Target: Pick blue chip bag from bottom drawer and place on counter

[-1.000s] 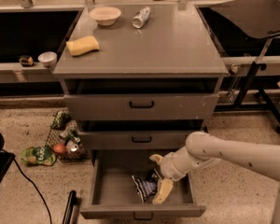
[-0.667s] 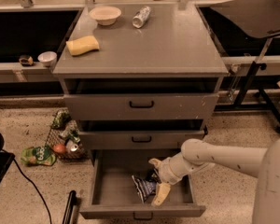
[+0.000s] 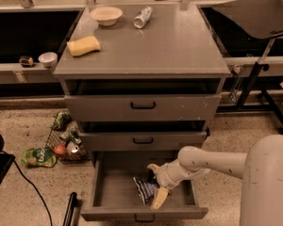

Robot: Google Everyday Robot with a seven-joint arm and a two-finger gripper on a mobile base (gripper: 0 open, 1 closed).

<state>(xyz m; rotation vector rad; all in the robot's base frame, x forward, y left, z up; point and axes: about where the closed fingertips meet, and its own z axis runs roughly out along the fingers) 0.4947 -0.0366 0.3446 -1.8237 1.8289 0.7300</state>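
So the claw [image 3: 153, 186] is down inside the bottom drawer [image 3: 114, 192], lower middle of the frame, on the end of the robot's only arm, which reaches in from the right. Its two fingers [image 3: 159, 199] are spread apart, not clamped on anything yet as far as anyone could tell. One points to the back of the drawer and the other to the front.

The blue chip bag [image 3: 143, 190] lies on the drawer floor just left of the claw, right at the mouth of the fingers, maybe touching the lower one. It's crumpled, and its long side seems to run back to front, roughly across the gap. The next move probably comes down to nudging left and squeezing.

Count-wise: one bag and three drawers, with only the lowest pulled out. Up on the worktop [image 3: 174, 48] sit one bowl [image 3: 106, 15], one can [image 3: 143, 17] and one yellow sponge [image 3: 83, 46], with loads of free room on the right.
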